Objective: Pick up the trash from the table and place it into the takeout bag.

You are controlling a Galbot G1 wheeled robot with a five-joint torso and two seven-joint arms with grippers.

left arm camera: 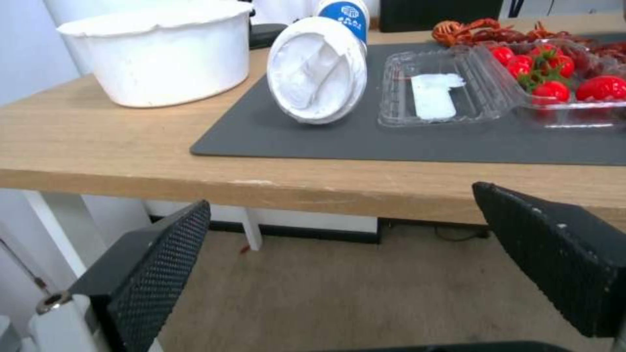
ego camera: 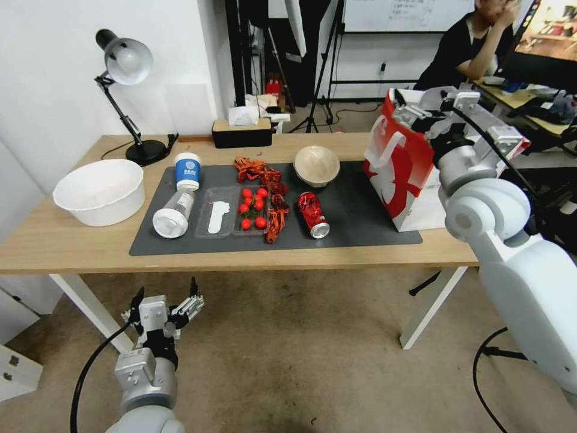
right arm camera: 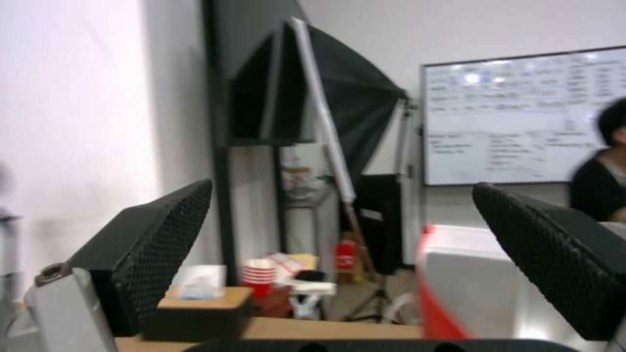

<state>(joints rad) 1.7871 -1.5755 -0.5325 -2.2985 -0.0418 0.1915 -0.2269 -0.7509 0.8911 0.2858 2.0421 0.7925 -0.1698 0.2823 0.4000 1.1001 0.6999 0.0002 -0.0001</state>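
Light-wood bench [ego camera: 72, 240] carries a crushed red can [ego camera: 313, 214] lying lengthwise front-to-back, nearer the right pincer [ego camera: 421, 117] (released, above the takeout bag [ego camera: 399, 174]); left pincer [ego camera: 167, 308], also released, hangs below the edge.

Light-wood table [ego camera: 72, 237] — dark grey mat [ego camera: 354, 225] across the middle, white tub [ego camera: 99, 191], desk lamp [ego camera: 129, 102], tissue box [ego camera: 241, 132], takeout bag [ego camera: 406, 174] directly on it.
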